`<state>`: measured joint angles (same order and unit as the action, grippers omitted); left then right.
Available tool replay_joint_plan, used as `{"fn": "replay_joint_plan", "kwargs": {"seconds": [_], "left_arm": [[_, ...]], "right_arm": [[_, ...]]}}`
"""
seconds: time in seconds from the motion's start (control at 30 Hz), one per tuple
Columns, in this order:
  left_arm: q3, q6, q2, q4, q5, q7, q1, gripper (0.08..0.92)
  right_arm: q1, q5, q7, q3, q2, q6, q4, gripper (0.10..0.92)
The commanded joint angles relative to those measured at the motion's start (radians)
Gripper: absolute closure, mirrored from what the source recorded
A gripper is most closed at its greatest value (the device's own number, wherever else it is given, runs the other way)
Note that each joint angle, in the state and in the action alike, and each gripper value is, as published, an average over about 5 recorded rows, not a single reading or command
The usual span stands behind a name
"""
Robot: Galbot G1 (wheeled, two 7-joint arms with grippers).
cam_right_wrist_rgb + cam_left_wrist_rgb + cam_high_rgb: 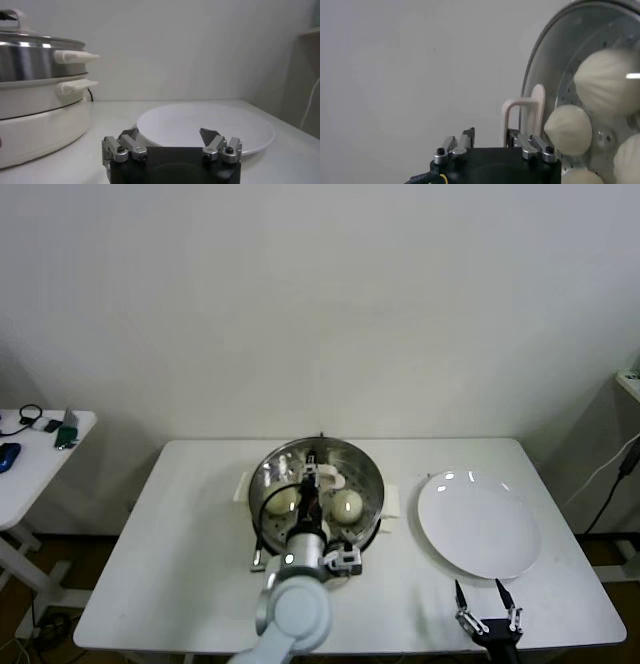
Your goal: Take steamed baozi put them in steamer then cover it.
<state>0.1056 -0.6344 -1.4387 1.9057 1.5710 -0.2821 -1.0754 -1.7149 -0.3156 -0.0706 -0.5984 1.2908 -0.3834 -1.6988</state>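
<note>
The steamer (372, 484) stands mid-table, steel pot on a cream-white base (40, 125). The glass cover (340, 459) lies on it; its metal rim (535, 75) and cream-white bar handle (522, 117) show in the left wrist view. Several baozi show through the glass (283, 502) (346, 504) (568, 131) (605, 80). My left gripper (312, 484) hovers over the cover's middle, open; in its own view (490, 136) the handle's bar stands between the fingers, close to the right one. My right gripper (485, 599) (170, 135) is open and empty near the table's front edge.
An empty white plate (480, 524) (210, 122) lies right of the steamer, just beyond my right gripper. The steamer's side handles (75, 56) stick out toward the plate. A small side table (40, 439) with odds and ends stands at far left.
</note>
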Motion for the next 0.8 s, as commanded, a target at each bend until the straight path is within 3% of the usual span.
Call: {"fn": "replay_joint_plan", "kwargs": {"seconds": [0.03, 0.3, 0.43, 0.67, 0.8], "left_arm": [[0.029, -0.033, 0.068, 0.112, -0.13, -0.024, -0.02, 0.52], [0.02, -0.035, 0.118, 0.214, -0.188, -0.011, -0.085, 0.286], [-0.028, -0.006, 0.142, 0.287, -0.322, 0.074, -0.137, 0.198], [-0.332, 0.279, 0.152, 0.321, -0.931, 0.402, -0.301, 0.177], [-0.62, 0.503, 0.109, 0.322, -1.246, 0.45, -0.466, 0.177]], "right_arm": [[0.003, -0.005, -0.007, -0.002, -0.005, 0.015, 0.003, 0.203], [0.005, -0.023, -0.008, -0.004, -0.021, 0.023, 0.008, 0.203], [0.004, -0.045, 0.02, -0.003, -0.028, 0.027, -0.004, 0.203], [0.011, -0.003, 0.057, -0.013, -0.014, 0.051, -0.062, 0.203], [0.019, 0.025, 0.069, -0.024, -0.002, 0.046, -0.083, 0.203]]}}
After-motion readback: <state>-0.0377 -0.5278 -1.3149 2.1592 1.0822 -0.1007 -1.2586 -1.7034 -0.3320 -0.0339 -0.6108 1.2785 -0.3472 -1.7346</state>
